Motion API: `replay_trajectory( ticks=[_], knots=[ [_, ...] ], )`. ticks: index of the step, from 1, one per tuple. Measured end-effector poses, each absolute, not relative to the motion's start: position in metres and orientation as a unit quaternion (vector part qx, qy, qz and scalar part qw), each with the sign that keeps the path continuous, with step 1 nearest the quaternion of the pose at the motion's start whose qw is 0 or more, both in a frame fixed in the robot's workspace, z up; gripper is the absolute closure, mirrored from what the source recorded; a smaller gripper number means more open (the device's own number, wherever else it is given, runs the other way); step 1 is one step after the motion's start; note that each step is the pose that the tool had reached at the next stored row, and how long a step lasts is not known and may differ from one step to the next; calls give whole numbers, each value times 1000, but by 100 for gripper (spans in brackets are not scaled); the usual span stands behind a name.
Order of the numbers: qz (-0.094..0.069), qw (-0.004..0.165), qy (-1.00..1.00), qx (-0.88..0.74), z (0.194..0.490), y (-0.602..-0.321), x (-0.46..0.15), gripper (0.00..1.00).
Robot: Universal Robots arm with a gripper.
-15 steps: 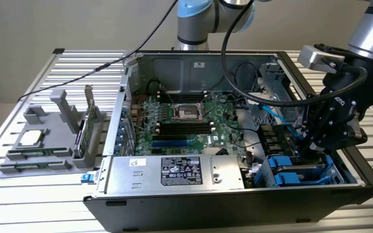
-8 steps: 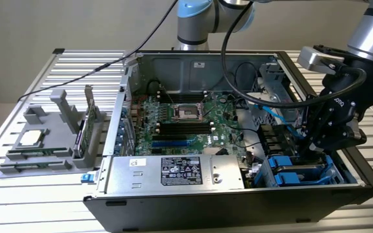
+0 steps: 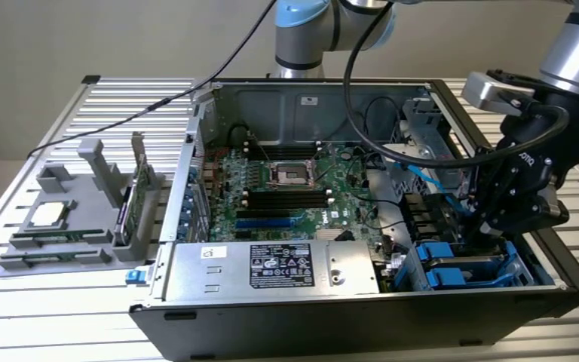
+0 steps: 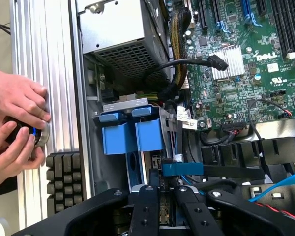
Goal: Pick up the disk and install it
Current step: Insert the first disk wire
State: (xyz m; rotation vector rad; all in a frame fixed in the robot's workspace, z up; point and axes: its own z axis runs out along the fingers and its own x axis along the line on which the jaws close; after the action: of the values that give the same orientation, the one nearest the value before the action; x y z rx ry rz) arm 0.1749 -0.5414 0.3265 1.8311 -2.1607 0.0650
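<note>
My gripper (image 3: pixel 491 226) hangs over the front corner of the open computer case (image 3: pixel 310 98), at the exterior view's right, right above the blue drive bay (image 3: pixel 466 271). In the wrist view its black fingers (image 4: pixel 146 209) stand close together on a thin edge-on part. This looks like the disk (image 4: pixel 182 168), of which I see only the blue bracket edge just past the fingertips. The disk is beside two blue carrier tabs (image 4: pixel 132 132) of the bay. Its metal face and label are hidden.
The green motherboard (image 3: pixel 280 188) fills the case floor, with loose black and blue cables (image 4: pixel 196 64) near the bay. A silver power supply box (image 3: pixel 269 265) sits at the front. A grey fixture (image 3: pixel 68 219) holds a small chip. A person's hands (image 4: pixel 14 123) grip a black knob.
</note>
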Motion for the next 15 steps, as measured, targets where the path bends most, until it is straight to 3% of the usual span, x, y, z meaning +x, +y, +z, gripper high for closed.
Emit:
replay_trajectory(
  ticks=[15],
  knots=[
    [16, 159, -748, 644, 329, -541, 177, 82]
  ],
)
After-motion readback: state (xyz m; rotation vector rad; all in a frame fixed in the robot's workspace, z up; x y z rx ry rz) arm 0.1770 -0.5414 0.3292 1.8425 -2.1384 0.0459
